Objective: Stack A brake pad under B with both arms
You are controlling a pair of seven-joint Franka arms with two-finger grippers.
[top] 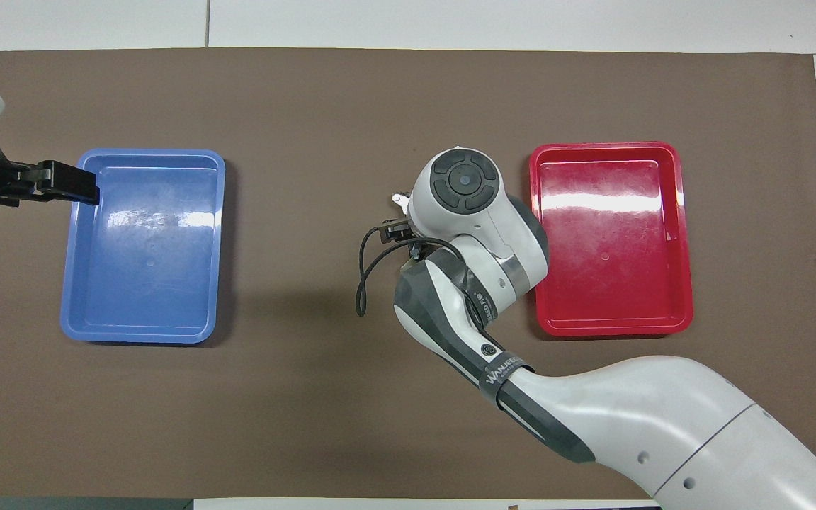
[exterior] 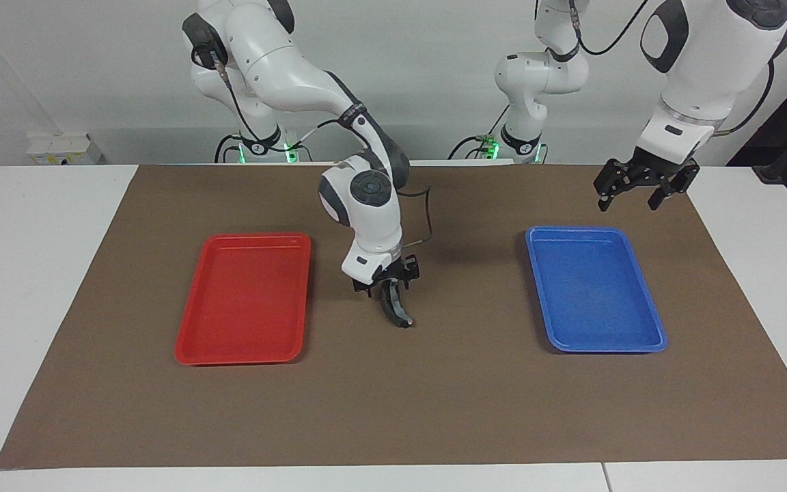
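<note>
Right gripper (exterior: 388,287) is low over the brown mat (exterior: 434,410) between the red tray (exterior: 195,345) and blue tray (exterior: 646,301), fingers open just above brake pad B (exterior: 395,307). Left gripper (exterior: 639,191) waits, fingers spread wide.

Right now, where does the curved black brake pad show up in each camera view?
Facing view: the curved black brake pad is just beneath the open right gripper over the brown mat, between the two trays, beside the red tray.
Overhead view: only its pale tip shows; the right arm's wrist covers the rest.
Shared landmark: the red tray, beside the right arm's wrist in both views.
</note>
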